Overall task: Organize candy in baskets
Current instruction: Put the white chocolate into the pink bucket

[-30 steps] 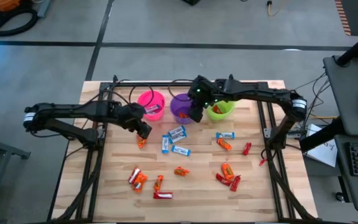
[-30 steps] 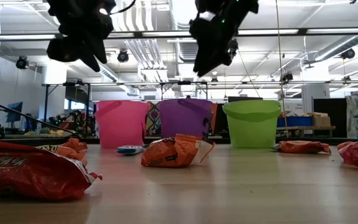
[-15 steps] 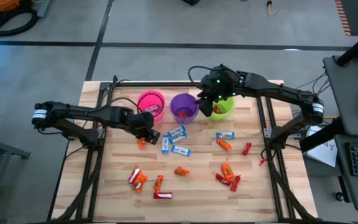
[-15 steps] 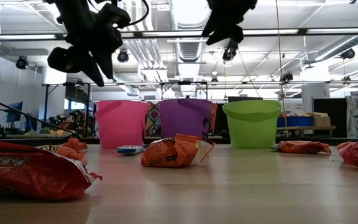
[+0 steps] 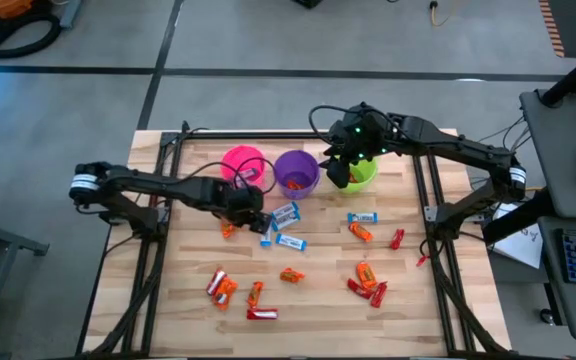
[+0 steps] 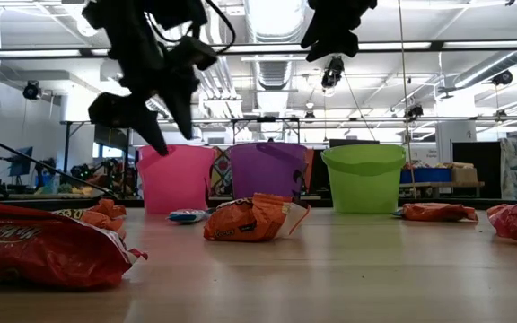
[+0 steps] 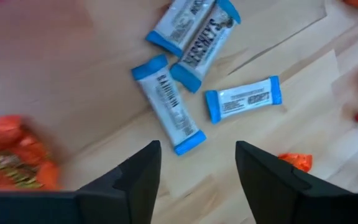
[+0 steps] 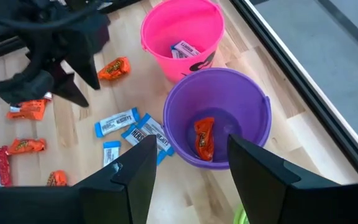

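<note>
1. Left gripper [image 5: 251,207] has moved from the orange candy to the blue candies [image 7: 166,111], fingers now part open, empty.
2. Right gripper [image 5: 340,168] has shifted off the purple basket [image 8: 219,126] toward the green basket [image 5: 360,172], fingers part open; orange candy [image 8: 204,138] inside purple.
3. We judge: one drop done, blue pick next.

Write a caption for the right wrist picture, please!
Open right fingers hang above a purple bucket holding one orange candy, beside a pink bucket.

So it's a light wooden plank table [image 5: 188,310] with three small round plastic buckets at the back edge: pink [image 5: 243,160], purple [image 5: 296,172], lime green [image 5: 360,175]. Shiny wrapped candy bars are scattered across it, blue-and-white ones [image 5: 284,214] mid-table, orange [image 5: 291,274] and red [image 5: 261,314] nearer the front.
</note>
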